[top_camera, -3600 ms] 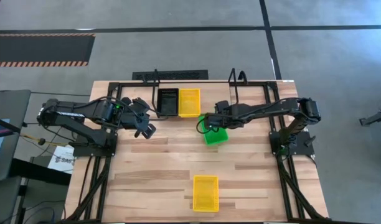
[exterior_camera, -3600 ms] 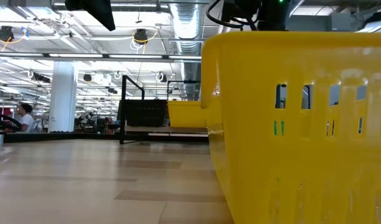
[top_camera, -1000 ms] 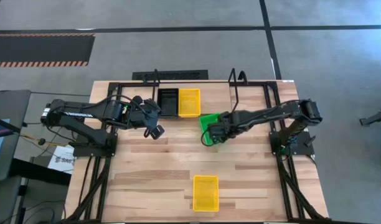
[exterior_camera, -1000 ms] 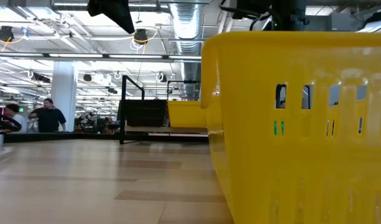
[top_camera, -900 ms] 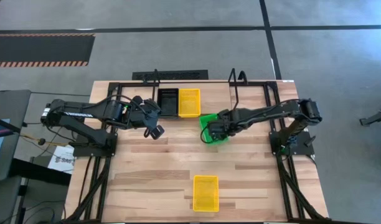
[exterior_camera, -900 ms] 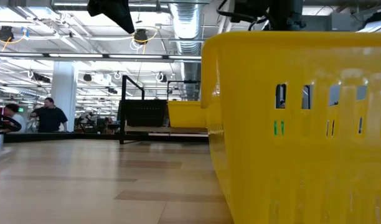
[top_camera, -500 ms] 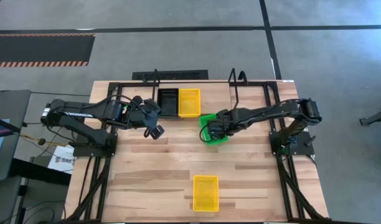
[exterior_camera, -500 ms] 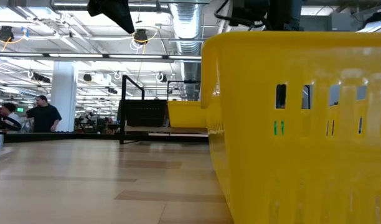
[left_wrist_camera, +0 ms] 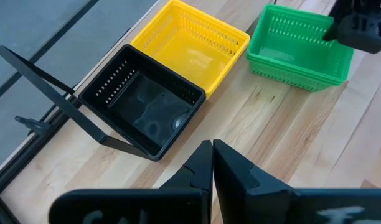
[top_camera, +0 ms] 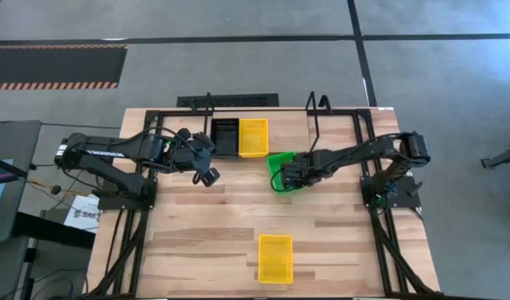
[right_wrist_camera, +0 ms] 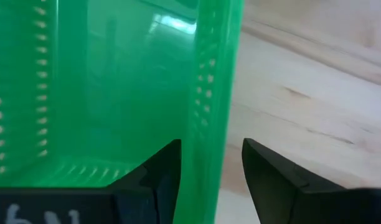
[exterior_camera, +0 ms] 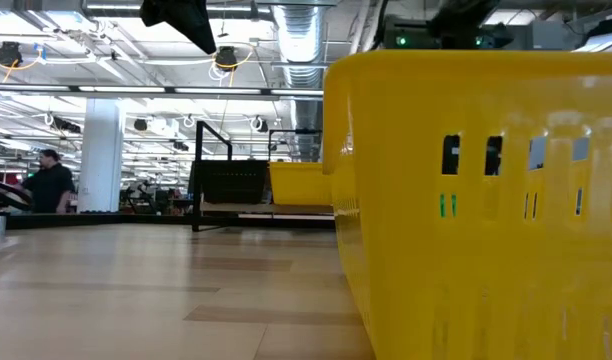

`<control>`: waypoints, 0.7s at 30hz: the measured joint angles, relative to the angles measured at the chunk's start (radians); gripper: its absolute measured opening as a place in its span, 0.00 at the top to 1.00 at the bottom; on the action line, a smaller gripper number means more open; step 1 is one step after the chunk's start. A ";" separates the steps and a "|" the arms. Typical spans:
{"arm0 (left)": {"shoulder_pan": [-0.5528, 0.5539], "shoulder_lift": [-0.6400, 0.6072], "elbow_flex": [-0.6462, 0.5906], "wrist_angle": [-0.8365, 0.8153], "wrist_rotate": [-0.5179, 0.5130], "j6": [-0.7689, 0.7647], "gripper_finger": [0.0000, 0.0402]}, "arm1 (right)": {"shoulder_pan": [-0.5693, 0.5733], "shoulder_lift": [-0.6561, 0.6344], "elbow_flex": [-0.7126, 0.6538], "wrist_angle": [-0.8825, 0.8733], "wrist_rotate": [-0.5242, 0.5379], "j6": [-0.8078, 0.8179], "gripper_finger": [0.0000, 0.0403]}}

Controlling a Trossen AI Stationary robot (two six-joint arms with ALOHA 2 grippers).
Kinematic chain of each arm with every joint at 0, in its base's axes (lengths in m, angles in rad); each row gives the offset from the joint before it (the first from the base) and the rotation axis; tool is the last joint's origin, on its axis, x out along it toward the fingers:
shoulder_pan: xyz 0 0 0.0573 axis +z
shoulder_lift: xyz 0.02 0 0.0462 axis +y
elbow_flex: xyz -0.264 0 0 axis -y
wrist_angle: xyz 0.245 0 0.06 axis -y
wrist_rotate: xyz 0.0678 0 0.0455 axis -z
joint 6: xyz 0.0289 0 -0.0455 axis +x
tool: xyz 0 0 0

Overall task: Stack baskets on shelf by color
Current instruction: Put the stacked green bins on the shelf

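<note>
A green basket (top_camera: 280,162) (left_wrist_camera: 299,46) is just in front of the shelf (top_camera: 315,106), right of the yellow basket (top_camera: 253,137) (left_wrist_camera: 190,43) and black basket (top_camera: 225,137) (left_wrist_camera: 141,106), which stand side by side on it. My right gripper (top_camera: 285,178) (right_wrist_camera: 209,144) is closing on the green basket's near right corner. Another yellow basket (top_camera: 275,258) (exterior_camera: 466,200) rests on its base by the table's near edge. My left gripper (top_camera: 207,176) (left_wrist_camera: 212,144) hovers shut over the table, in front of the black basket and touching nothing. My right gripper has the green basket's side wall (right_wrist_camera: 209,93) between its fingers, one finger (right_wrist_camera: 165,168) inside the basket and one (right_wrist_camera: 265,174) outside. It comes in slanting from the table's right. The basket stays level and upright, on the tabletop or just above it, I cannot tell.
Black upright loops of the shelf frame (left_wrist_camera: 47,81) rise at the far edge. Bare wood (top_camera: 238,217) lies between the shelf and the near yellow basket. A person (exterior_camera: 46,185) stands in the room beyond the table.
My right gripper has moved down to the green basket, and the right arm has dipped lower in the low view.
</note>
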 joint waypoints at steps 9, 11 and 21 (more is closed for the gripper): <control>0.000 0.000 0.000 0.000 0.000 -0.005 1.00 | -0.042 0.000 -0.050 0.093 -0.069 -0.013 0.67; 0.000 0.000 0.000 0.000 0.000 -0.005 1.00 | -0.038 0.000 -0.050 0.095 -0.093 -0.017 0.77; 0.000 0.000 0.000 0.000 0.000 -0.006 1.00 | 0.046 -0.016 -0.042 0.091 -0.103 0.045 0.97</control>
